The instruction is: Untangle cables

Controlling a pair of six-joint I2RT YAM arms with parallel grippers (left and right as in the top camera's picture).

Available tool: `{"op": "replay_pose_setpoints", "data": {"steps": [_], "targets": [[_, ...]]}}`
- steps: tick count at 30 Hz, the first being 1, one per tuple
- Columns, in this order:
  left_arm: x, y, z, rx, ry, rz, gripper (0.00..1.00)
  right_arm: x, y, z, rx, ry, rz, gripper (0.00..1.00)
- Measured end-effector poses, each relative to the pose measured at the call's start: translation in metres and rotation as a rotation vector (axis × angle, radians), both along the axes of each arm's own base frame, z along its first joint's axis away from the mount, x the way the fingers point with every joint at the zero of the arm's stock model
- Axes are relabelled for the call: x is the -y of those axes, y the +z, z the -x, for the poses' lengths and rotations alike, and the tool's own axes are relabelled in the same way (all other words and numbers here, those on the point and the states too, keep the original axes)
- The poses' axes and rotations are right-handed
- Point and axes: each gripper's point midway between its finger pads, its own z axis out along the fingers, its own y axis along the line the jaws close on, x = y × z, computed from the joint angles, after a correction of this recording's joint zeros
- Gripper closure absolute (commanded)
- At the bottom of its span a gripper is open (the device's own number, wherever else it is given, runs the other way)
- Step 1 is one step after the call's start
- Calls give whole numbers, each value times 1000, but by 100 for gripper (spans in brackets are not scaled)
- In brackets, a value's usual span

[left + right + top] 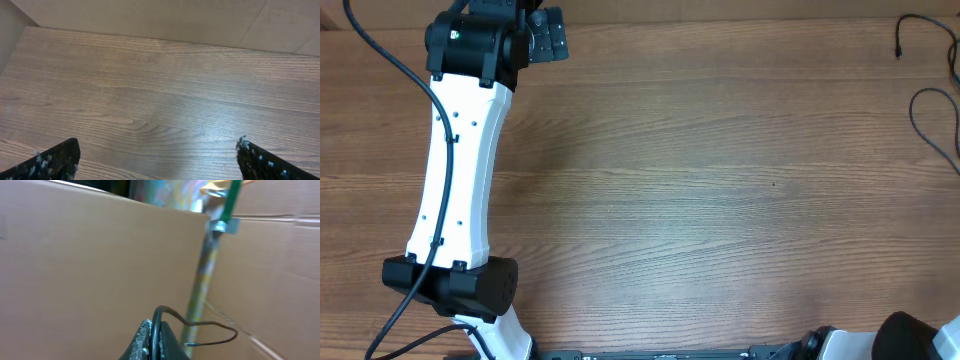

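Thin black cables [913, 112] lie in loose strands at the table's far right edge, one ending in a small plug [899, 48]. In the right wrist view my right gripper [156, 326] is shut on a thin black cable [212, 323]. That cable arches up out of the jaws and curls right to a small metal tip [192, 343]; the gripper is lifted, facing cardboard. This gripper is out of the overhead view. My left gripper [546, 36] is at the back left, far from the cables. Its fingers [55, 161] stand wide open over bare wood [160, 100], holding nothing.
The left arm [455, 170] stretches along the table's left side. Part of the right arm shows at the bottom right. Cardboard walls [75, 265] and a metal pole with a green clamp [227, 210] stand behind the right gripper.
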Motion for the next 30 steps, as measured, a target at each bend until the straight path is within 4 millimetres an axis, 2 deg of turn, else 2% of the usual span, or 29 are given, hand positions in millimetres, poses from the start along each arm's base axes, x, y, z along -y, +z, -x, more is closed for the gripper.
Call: {"op": "replay_pose_setpoints", "data": {"steps": [4, 12, 15, 19, 21, 23, 30], "targets": [[0, 0, 0, 0, 0, 0, 0, 28, -8, 14, -31, -67, -12, 96], [0, 0, 0, 0, 0, 0, 0, 84, -38, 45, -114, -231, -76, 96], [0, 0, 0, -1, 0, -1, 0, 118, -59, 62, -154, -328, -114, 96], [0, 0, 1, -4, -2, -3, 0, 152, -84, 83, -199, -412, -164, 96], [0, -1, 1, -6, -2, -4, 0, 160, -89, 88, -204, -432, -171, 96], [0, -1, 1, -8, -2, -4, 0, 161, -85, 88, -190, -435, -161, 96], [0, -1, 1, -9, -2, -4, 0, 156, -56, 84, -92, -403, -99, 96]]}}
